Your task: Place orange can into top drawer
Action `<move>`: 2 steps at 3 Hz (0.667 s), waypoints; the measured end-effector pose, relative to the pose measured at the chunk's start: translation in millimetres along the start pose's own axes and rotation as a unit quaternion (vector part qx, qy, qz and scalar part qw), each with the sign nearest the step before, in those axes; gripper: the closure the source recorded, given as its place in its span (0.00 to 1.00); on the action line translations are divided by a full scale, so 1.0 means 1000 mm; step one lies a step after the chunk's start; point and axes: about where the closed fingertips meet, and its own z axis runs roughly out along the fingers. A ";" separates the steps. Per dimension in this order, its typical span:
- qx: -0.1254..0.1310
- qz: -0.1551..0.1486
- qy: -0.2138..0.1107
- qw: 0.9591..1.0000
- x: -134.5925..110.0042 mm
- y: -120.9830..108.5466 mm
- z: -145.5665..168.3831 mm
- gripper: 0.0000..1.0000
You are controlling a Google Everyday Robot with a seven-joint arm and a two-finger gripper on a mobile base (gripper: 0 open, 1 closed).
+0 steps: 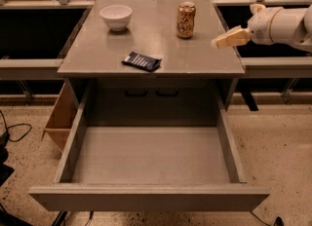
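Observation:
The orange can stands upright on the grey cabinet top, toward the back right. The top drawer is pulled fully open below the cabinet top, and its flat grey bottom holds nothing. My gripper comes in from the right at the end of a white arm. Its tan fingertip hovers over the right edge of the cabinet top, right of the can and a little nearer the front, apart from it. It holds nothing.
A white bowl sits at the back left of the cabinet top. A dark blue snack packet lies near its front edge. A wooden box stands on the floor left of the drawer. Cables lie on the floor at far left.

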 end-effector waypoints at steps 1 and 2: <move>0.005 0.046 -0.045 0.998 -0.005 -0.017 0.051 0.00; 0.009 0.072 -0.075 0.995 -0.007 -0.019 0.073 0.00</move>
